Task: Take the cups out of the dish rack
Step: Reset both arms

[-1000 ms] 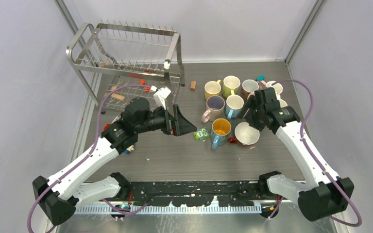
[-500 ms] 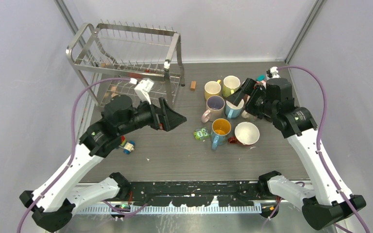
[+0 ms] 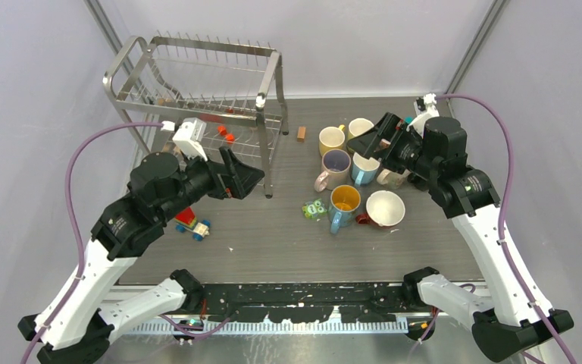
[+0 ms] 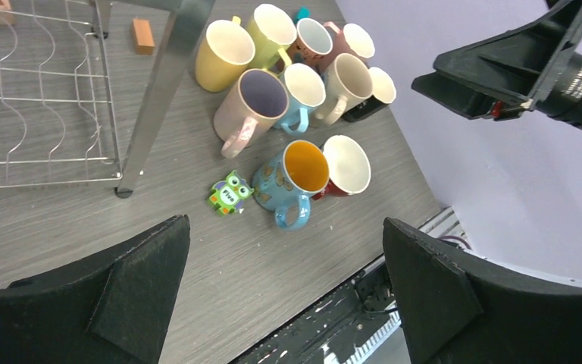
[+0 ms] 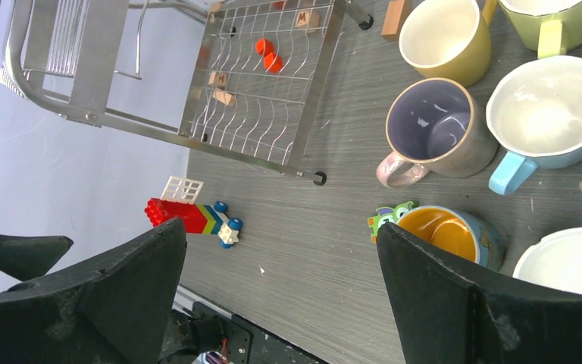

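Your left arm: elbow bent, wrist aimed right. Black two-finger left gripper spread wide, nothing held, near front leg of shiny steel wire dish rack. Your right arm: reaching left above pastel handled ceramic mugs. Right gripper spread wide, nothing held. Mugs clustered on grey wood-grain table, right of rack.

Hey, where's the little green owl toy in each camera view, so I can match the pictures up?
Top external: the green owl toy lies near the picture's middle, just left of the orange-lined blue mug.
Left wrist: the owl is slightly left of centre, left of that mug.
Right wrist: the owl is right of centre, at that mug's left side.
Shared landmark: the orange-lined blue mug.
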Tool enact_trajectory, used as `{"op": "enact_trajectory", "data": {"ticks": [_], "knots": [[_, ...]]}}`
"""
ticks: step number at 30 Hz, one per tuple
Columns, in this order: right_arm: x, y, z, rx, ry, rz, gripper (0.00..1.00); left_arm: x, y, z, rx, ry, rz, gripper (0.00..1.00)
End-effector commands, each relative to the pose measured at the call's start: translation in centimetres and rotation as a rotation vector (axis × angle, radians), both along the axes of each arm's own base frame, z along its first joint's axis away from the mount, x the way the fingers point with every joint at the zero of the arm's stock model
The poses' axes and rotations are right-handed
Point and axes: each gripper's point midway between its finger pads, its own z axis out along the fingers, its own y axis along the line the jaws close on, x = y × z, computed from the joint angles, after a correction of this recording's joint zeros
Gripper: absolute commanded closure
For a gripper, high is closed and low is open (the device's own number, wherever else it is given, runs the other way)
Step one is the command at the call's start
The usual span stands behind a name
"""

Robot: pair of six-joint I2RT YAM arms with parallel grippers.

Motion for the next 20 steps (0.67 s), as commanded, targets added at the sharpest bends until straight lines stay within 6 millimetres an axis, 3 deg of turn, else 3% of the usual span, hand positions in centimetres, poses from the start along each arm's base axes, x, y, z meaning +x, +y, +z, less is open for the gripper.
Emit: {"op": "enact_trajectory", "data": {"ticks": [1,20], "knots": [[-0.15,0.56,3.14,0.017,-0.111,0.044,0.00,0.51,0.78,0.09,0.035,-0.008,0.040,0.00],[-0.03,0.07,2.40,0.003,-0.098,0.015,0.00,0.48,0.55,-0.83,0.062,-0.003,0.019,0.00]]}}
